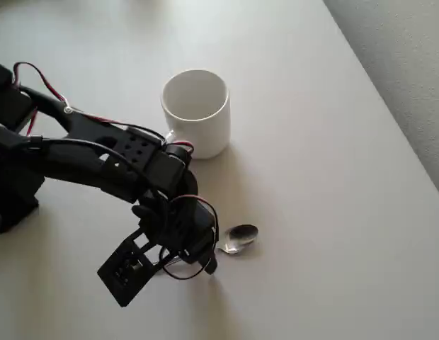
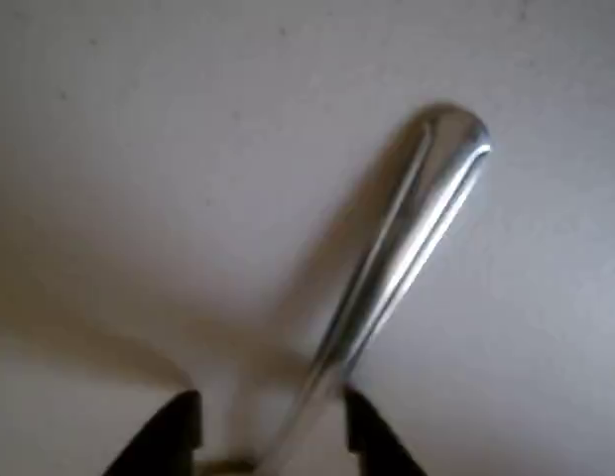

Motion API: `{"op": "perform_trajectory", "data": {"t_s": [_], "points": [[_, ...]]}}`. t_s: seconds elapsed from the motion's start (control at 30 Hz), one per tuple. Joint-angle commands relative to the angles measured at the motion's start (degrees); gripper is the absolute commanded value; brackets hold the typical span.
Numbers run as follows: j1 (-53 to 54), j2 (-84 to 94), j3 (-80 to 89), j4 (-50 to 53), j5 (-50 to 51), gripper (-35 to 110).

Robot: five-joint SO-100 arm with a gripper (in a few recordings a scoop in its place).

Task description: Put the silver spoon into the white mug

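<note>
The white mug (image 1: 196, 110) stands upright and empty near the middle of the table in the overhead view. The silver spoon (image 1: 238, 237) lies on the table in front of the mug, with its oval bowl and a bit of its handle showing. Its handle runs under my black gripper (image 1: 207, 253). In the wrist view the spoon's handle (image 2: 407, 228) slants up to the right from between my two fingertips (image 2: 179, 431). My gripper (image 2: 273, 434) is open and straddles the handle. The handle lies close to the right finger, with a gap on its left side.
The table (image 1: 333, 212) is a plain pale surface. Its right edge runs diagonally past a grey floor strip (image 1: 411, 57) at the upper right. My arm (image 1: 99, 152) reaches in from the left, passing just beside the mug's near-left side.
</note>
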Motion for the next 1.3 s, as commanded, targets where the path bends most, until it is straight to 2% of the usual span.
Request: {"op": "perform_trajectory", "data": {"t_s": [0.0, 0.33, 0.9, 1.27], "points": [[-0.53, 0.09, -3.43, 0.88, -0.26, -1], [-0.97, -0.44, -6.06, 2.37, -1.85, -2], [0.79, 0.62, -37.62, 21.97, -5.71, -2], [-2.29, 14.68, -37.53, 27.60, -10.72, -2]]}}
